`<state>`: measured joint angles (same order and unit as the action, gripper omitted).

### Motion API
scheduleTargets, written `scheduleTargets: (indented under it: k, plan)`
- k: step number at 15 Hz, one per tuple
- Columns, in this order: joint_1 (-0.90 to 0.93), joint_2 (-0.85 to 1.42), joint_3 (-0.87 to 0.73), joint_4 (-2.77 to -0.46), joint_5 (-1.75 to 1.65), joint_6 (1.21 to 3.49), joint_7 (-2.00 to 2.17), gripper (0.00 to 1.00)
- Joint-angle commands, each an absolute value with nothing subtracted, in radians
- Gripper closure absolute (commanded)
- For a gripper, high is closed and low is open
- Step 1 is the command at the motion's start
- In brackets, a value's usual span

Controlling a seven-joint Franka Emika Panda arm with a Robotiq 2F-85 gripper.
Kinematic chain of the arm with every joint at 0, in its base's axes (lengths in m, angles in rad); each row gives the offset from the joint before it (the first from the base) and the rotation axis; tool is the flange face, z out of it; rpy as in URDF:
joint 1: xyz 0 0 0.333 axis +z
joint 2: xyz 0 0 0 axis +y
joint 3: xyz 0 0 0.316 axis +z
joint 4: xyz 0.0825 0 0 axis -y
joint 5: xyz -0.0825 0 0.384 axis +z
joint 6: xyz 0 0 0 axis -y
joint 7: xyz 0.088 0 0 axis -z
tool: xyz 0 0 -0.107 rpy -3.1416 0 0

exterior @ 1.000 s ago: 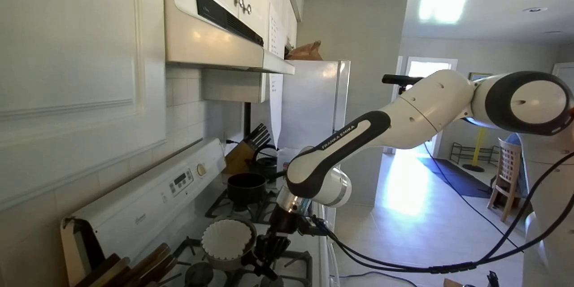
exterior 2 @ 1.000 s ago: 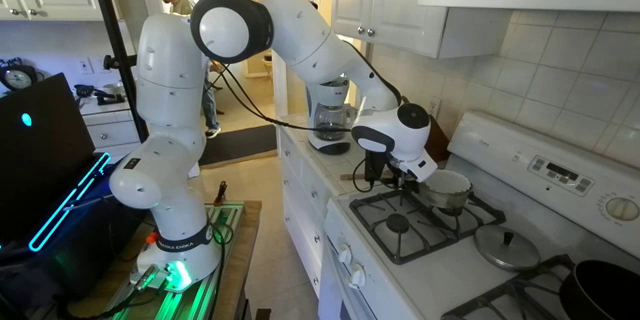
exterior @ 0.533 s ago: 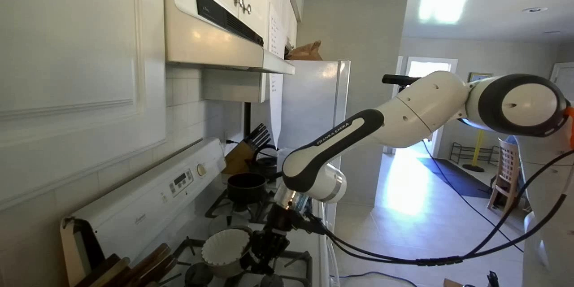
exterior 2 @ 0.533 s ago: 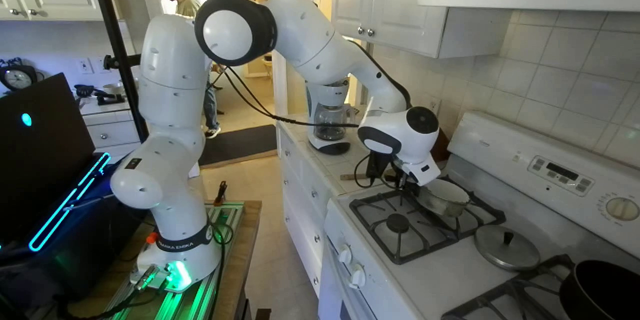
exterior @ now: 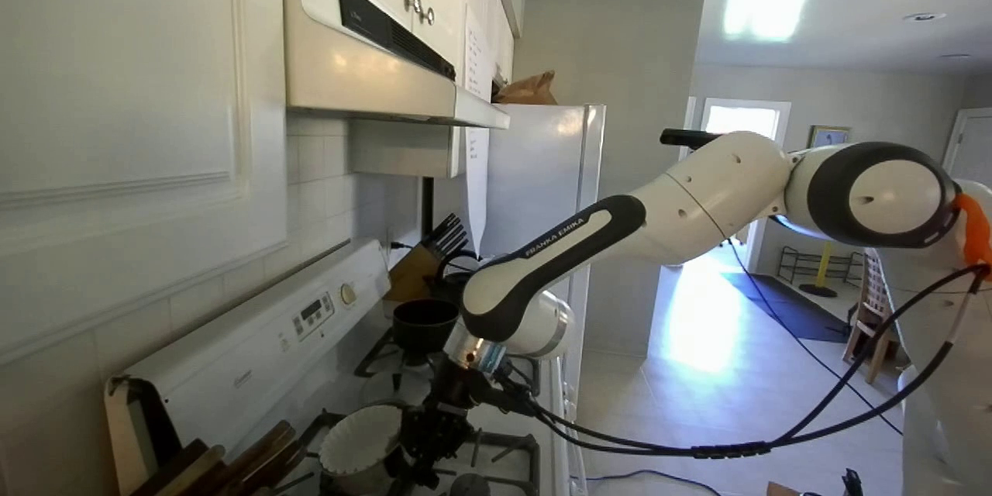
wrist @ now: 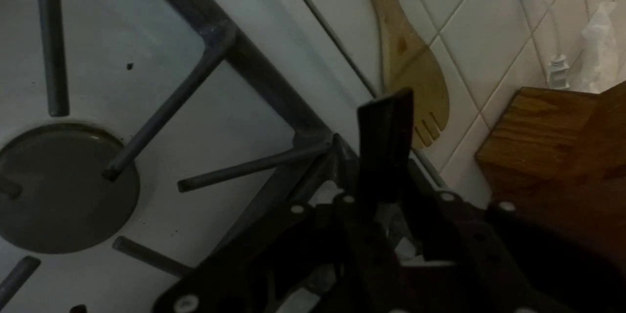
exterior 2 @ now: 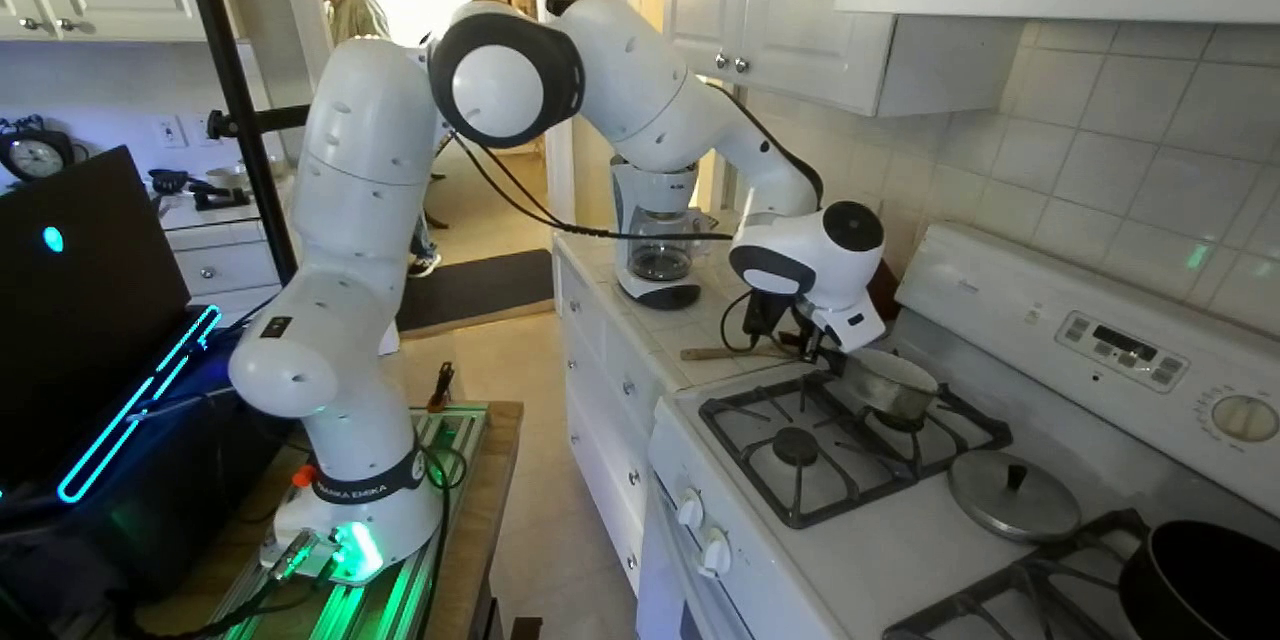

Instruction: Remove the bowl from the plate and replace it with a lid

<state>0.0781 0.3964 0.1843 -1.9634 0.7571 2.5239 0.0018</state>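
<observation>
Wooden spoon (exterior 2: pixel 708 354), one, on the tiled counter (exterior 2: pixel 662 335) to my left, at nine o'clock from the fingers (exterior 2: pixel 812 346). Fingers, one pair, clamped on the bowl (exterior 2: pixel 890 390) at its ten o'clock side; bowl, pale, pot-like, touching the stove (exterior 2: pixel 880 542) or held above it, I cannot tell which. Lid (exterior 2: pixel 1010 502), one, dull grey, flat on the stove, between four and five o'clock from the bowl; dark pan (exterior 2: pixel 1200 580), one, at four o'clock from the lid.

a kitchen: stove (exterior 2: pixel 880 525), fridge (exterior: pixel 535 170)

FRANKA EMIKA — on arm stripe (exterior: pixel 555 238), base band (exterior 2: pixel 368 487)
</observation>
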Motion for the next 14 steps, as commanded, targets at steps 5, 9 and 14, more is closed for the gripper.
scheduleTargets:
  k: [5, 9, 14]
  plan:
    - [0.105, 0.469, 0.128, -1.939, 0.694, 2.620, 0.089, 0.94]
    - [0.099, 0.510, 0.110, -1.937, 0.693, 2.642, 0.142, 0.94]
    - [0.105, 0.511, 0.120, -1.916, 0.685, 2.643, 0.131, 0.94]
